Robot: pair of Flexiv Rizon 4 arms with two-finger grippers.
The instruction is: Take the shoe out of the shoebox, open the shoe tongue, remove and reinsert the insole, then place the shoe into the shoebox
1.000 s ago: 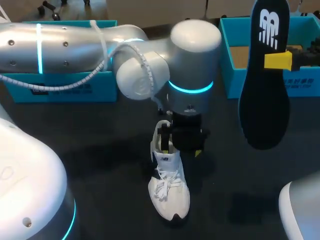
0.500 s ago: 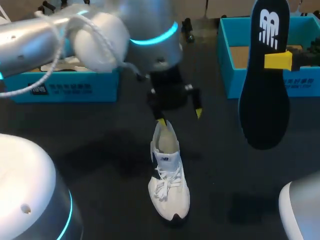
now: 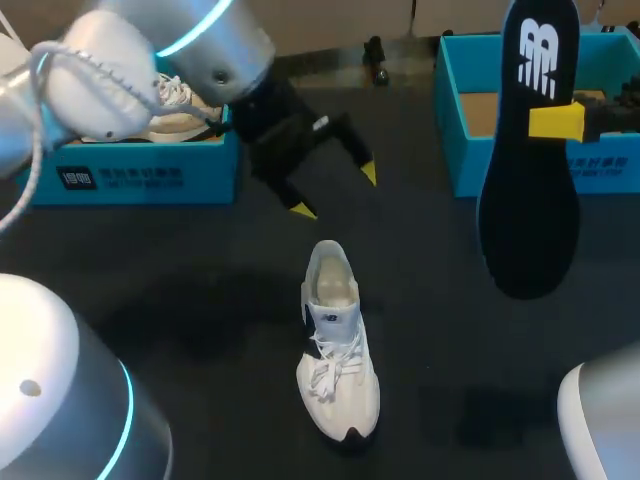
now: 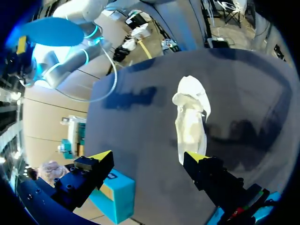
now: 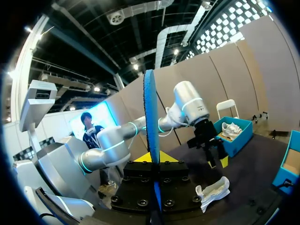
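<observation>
A white shoe [image 3: 336, 350] lies on the black table, toe toward me, its collar spread open. My left gripper [image 3: 336, 191] hangs open above and behind the heel, touching nothing. Seen from the left wrist, the shoe [image 4: 190, 117] lies ahead of the wide-spread left gripper [image 4: 149, 157]. My right gripper [image 3: 570, 120] is shut on a black insole [image 3: 528, 150], holding it upright in the air at the right. From the right wrist the insole [image 5: 151, 136] shows edge-on between the fingers of the right gripper [image 5: 152, 159], with the shoe [image 5: 213, 191] beyond.
An open blue shoebox [image 3: 455, 110] stands at the back right, behind the insole. A second blue box [image 3: 130, 175] at the back left holds another white shoe [image 3: 175, 95]. Bare black table surrounds the shoe.
My left gripper has risen off the shoe's heel and swung back toward the left, its fingers spreading wider. The shoe stays in place. The right arm and insole have not moved.
</observation>
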